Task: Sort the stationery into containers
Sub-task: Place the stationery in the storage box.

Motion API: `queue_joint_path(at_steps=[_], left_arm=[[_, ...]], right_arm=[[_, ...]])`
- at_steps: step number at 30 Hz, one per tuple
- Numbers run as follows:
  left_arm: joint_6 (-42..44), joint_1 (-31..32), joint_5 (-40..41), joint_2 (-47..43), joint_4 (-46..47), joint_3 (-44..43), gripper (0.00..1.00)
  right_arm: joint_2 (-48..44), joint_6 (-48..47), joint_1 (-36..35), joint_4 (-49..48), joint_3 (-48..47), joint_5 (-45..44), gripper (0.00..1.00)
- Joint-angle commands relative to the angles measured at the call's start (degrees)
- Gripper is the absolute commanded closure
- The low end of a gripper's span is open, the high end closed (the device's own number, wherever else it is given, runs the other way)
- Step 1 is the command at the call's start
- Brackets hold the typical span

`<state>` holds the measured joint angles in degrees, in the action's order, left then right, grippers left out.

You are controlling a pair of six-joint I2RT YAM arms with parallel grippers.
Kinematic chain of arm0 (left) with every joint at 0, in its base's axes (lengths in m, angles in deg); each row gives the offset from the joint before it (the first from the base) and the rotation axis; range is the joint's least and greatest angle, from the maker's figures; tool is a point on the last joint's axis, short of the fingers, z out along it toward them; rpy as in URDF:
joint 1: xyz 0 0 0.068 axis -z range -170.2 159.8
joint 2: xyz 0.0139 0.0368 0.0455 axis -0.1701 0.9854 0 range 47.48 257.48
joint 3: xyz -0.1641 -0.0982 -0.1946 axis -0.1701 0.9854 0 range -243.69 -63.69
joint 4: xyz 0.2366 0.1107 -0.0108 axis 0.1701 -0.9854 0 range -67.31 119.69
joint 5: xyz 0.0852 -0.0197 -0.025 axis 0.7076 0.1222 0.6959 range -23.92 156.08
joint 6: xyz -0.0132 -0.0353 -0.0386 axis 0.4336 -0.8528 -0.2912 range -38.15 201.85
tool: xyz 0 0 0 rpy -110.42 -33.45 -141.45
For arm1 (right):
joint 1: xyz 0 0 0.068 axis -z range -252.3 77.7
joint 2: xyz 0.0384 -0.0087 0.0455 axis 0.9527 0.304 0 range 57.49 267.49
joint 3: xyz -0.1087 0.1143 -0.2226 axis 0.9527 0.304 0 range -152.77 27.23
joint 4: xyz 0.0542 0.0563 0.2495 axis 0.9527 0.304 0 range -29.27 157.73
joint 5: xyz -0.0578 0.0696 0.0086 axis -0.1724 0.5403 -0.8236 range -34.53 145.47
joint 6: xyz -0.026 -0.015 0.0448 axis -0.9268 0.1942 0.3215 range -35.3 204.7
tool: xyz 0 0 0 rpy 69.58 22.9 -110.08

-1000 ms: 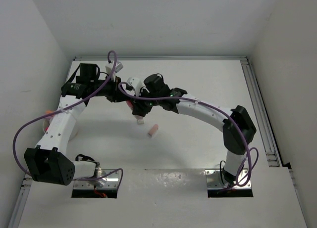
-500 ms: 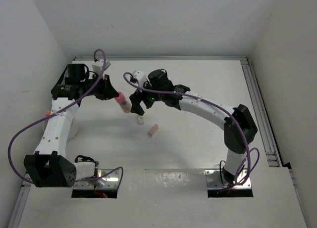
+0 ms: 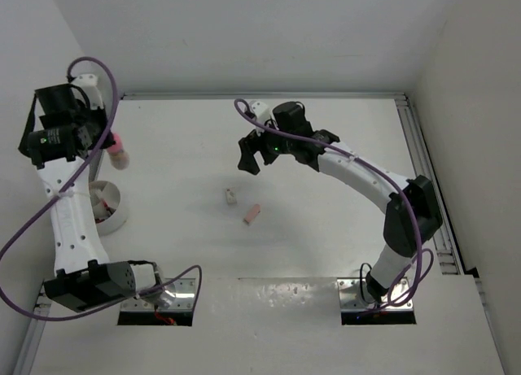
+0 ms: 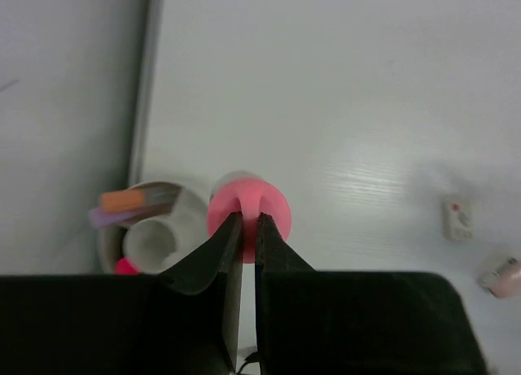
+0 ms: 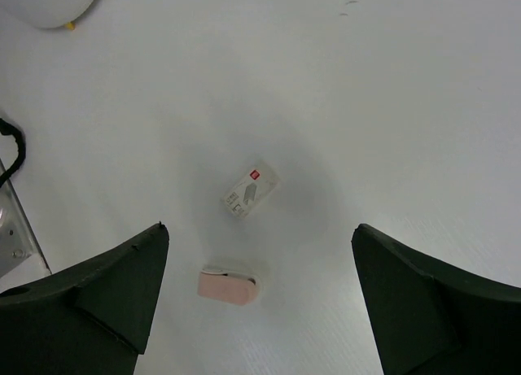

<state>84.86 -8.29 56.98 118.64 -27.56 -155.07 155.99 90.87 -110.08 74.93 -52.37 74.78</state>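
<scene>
My left gripper (image 4: 249,219) is shut on the pink end of a small pale object (image 4: 248,206) and holds it in the air at the far left (image 3: 116,147). Below and beside it stands the round white tub (image 4: 151,233), holding an orange-capped marker (image 4: 124,200) and other pens; the tub also shows in the top view (image 3: 107,208). My right gripper (image 5: 259,228) is open and empty, hovering above a whitish eraser (image 5: 251,189) and a pink eraser (image 5: 227,285). Both erasers lie mid-table (image 3: 231,197) (image 3: 252,214), in front of the right gripper (image 3: 251,157).
A metal rail (image 3: 423,172) runs along the table's right edge, and white walls close in the left and back. The tub's edge shows at the top left of the right wrist view (image 5: 53,1).
My left arm has swung the pink-ended object from mid-table to the far left, beside the tub. My right gripper has drawn back to the right, away from the object.
</scene>
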Motion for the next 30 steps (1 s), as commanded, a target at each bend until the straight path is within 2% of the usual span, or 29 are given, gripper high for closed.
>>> queue_joint_path(at_steps=[1,3,6,17,22,30], left_arm=[[1.6,-3.5,10.6,0.9,-5.1,-7.6,1.00],[2.4,-5.2,12.7,3.0,-7.7,-11.6,1.00],[3.8,-9.3,12.8,4.1,-8.1,-13.3,1.00],[7.3,-21.2,3.9,7.7,-7.3,-10.1,1.00],[8.7,-22.6,-2.0,7.1,-5.6,-6.7,1.00],[8.9,-22.4,-3.9,6.2,-2.2,0.1,1.00]], right_arm=[[-2.5,-0.8,0.6,1.1,-0.5,0.7,0.08],[-2.6,-0.6,0.7,1.2,-0.3,1.0,0.08],[-2.0,-0.6,0.6,2.0,-1.0,1.5,0.08],[-1.8,-0.8,0.4,3.1,-1.7,1.4,0.08],[-1.8,-1.0,0.4,3.1,-1.4,1.3,0.08],[-1.6,-1.5,0.5,3.8,-1.6,0.7,0.09]])
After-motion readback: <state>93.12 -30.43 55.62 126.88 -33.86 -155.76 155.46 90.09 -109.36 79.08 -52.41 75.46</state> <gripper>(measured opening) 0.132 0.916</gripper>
